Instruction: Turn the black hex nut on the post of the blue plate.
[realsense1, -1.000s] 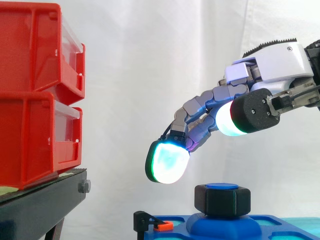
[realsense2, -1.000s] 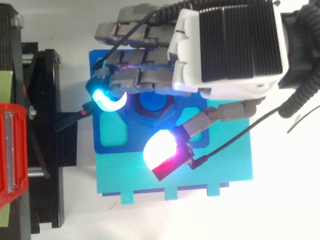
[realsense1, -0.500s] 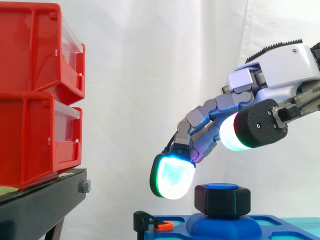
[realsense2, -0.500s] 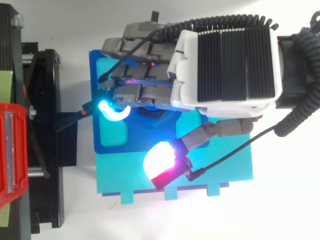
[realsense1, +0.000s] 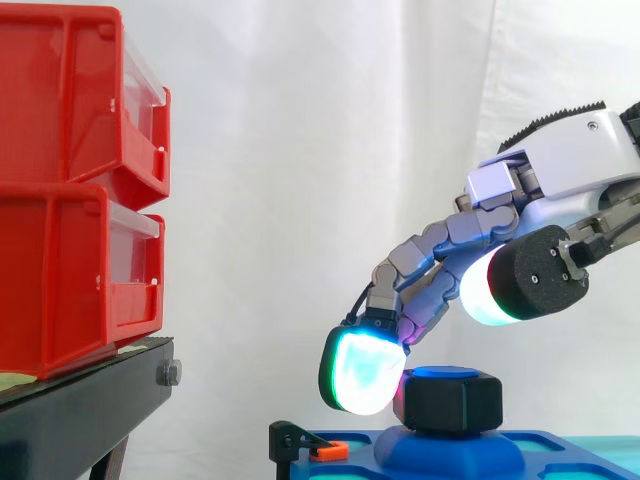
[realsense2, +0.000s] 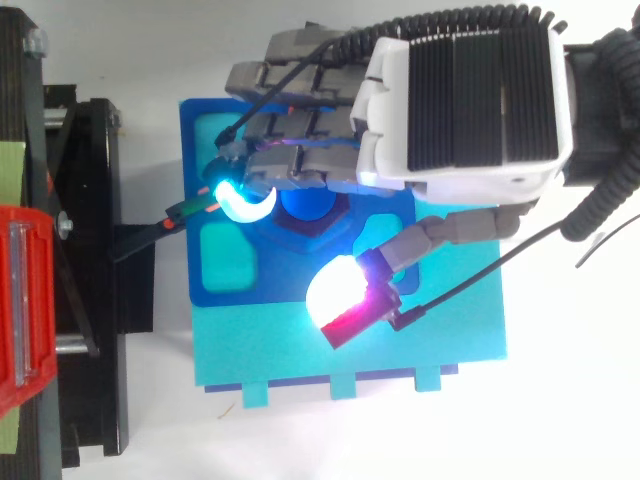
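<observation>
Fingers (realsense1: 362, 372) of the hand (realsense2: 470, 100) hang loosely bent and spread, gripping nothing, one glowing pad just beside the black hex nut (realsense1: 447, 402). Stacked red bins (realsense1: 60, 190) at left hide their contents; on the blue plate (realsense2: 195, 150), over its post (realsense2: 305, 205), the nut looks rigid and smooth, best pinched across opposite flats
</observation>
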